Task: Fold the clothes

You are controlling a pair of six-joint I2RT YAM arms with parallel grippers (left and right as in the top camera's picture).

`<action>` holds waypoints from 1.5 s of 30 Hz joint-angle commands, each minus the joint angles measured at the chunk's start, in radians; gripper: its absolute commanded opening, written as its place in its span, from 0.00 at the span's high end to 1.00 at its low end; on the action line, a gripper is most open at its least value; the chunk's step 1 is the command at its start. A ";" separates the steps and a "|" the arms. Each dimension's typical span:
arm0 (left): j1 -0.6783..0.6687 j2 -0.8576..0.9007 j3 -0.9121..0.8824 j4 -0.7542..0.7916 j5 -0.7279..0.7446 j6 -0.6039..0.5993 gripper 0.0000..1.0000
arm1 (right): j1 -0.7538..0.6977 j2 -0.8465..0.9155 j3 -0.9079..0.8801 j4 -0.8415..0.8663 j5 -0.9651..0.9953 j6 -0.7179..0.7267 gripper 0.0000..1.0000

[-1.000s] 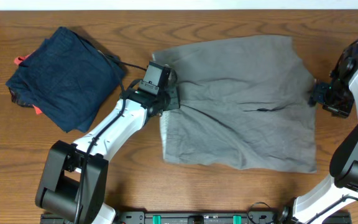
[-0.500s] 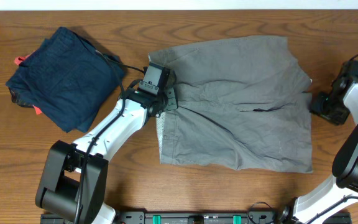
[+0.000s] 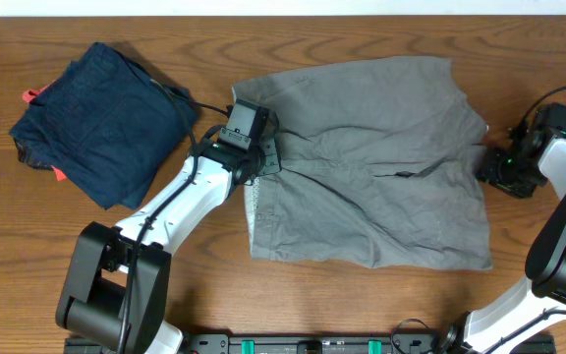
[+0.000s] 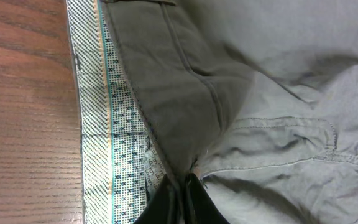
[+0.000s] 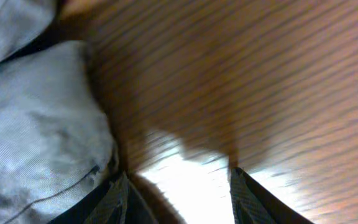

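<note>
Navy cloth, a folded garment (image 3: 101,118), lies well off to the outer side of the left tool (image 3: 265,159) and is no part of the job. The left tool is clenched on the waistband (image 4: 166,93) of the grey-khaki shorts (image 3: 371,167), pinching the cloth where the pale patterned lining (image 4: 98,124) shows turned out just beside its fingertips. The shorts lie spread on the desk (image 3: 381,305), reaching from that tool across to the right tool (image 5: 180,199). The right tool is released, jaws apart over bare wood, with the edge of the shorts just beside one finger and not between the two. Judging by the creases, the cotton is light, limp and not slippery. It would sag from a single pinch, so the seamed edges look the best holds: waistband and hem corner.
</note>
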 commanded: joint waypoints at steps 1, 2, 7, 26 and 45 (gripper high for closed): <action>0.005 0.000 0.005 -0.004 -0.023 -0.001 0.94 | -0.010 -0.008 0.027 -0.032 -0.086 -0.039 0.47; 0.005 0.000 0.005 -0.004 -0.023 -0.001 0.94 | -0.010 -0.008 0.034 -0.045 -0.085 -0.039 0.46; 0.005 0.000 0.005 -0.004 -0.023 -0.001 0.94 | -0.010 -0.008 0.080 -0.110 -0.085 -0.040 0.45; 0.005 0.000 0.005 -0.004 -0.023 -0.002 0.94 | -0.008 0.011 0.024 -0.066 -0.057 -0.049 0.44; 0.006 0.000 0.005 -0.024 -0.057 0.006 0.94 | -0.012 -0.023 0.100 -0.116 -0.109 -0.042 0.42</action>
